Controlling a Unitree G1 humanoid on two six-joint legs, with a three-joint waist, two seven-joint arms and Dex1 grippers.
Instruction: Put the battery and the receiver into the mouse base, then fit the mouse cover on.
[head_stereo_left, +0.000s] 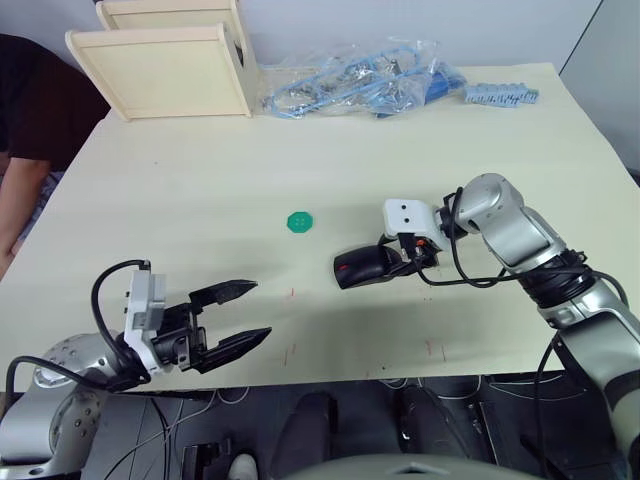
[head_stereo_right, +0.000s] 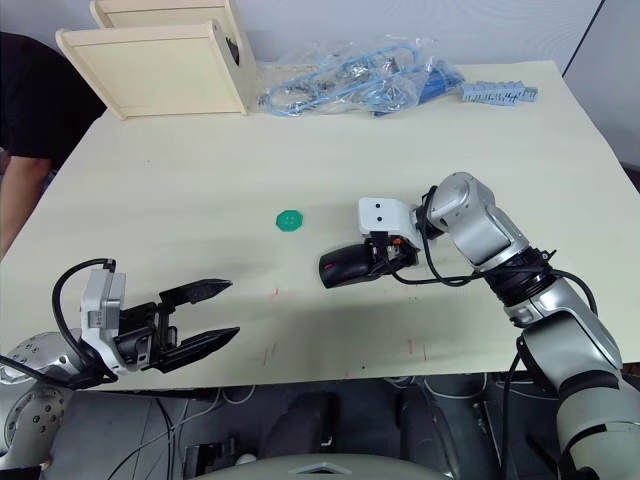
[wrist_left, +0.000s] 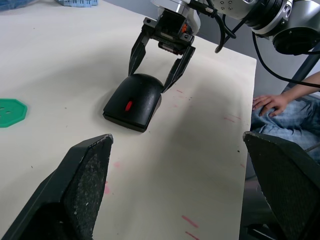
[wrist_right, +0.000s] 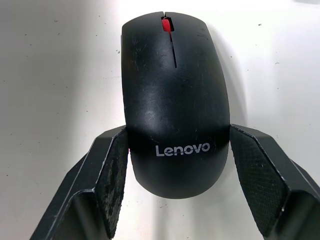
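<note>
Pale cream table (head_stereo_left: 200, 190) stretches wide and mostly bare, its near edge along the bottom of the frame. At lower left, the left gripper (head_stereo_left: 240, 315) is held low over that edge, its textured black fingers spread apart and empty. A green scalloped disc (head_stereo_left: 299, 222) lies at centre. Right of it, the mouse cover (wrist_right: 172, 95), smooth glossy black with a red wheel, is seen fitted and resting flat, straddled at its rear by the right gripper (head_stereo_left: 392, 262), partly closed, both fingers touching its sides, arm bent in from the right
</note>
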